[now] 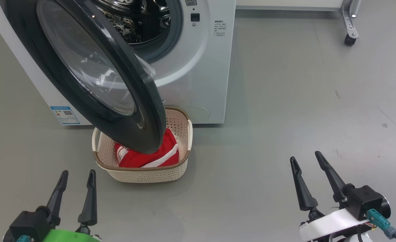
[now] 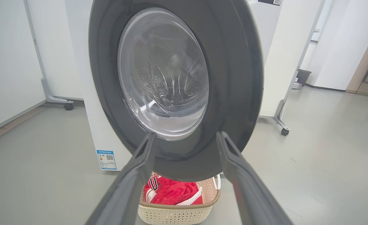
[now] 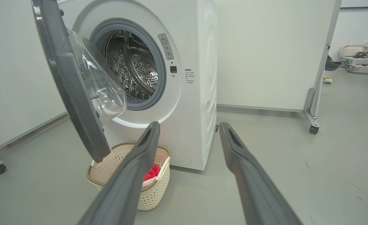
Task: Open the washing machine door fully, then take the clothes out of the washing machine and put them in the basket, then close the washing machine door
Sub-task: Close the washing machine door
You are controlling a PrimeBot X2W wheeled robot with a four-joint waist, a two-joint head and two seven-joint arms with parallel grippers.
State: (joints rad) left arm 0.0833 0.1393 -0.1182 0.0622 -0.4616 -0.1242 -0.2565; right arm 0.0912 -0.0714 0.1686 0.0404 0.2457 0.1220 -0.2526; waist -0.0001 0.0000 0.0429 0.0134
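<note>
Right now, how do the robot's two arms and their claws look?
Each claw has two long, dark, tapering fingers on a black block. The left claw sits on a bright green wrist cover. The right claw sits on a white wrist band, with a teal cable connector at its side.

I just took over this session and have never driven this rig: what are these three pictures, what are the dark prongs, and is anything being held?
One picture looks down from the robot's head; the other two look along each wrist. The dark prongs are fingers of the left end effector and right end effector. Both are open and empty. On the floor stands the washing machine, its door swung open above the basket, which holds the red clothes. The visible part of the drum looks empty.
</note>
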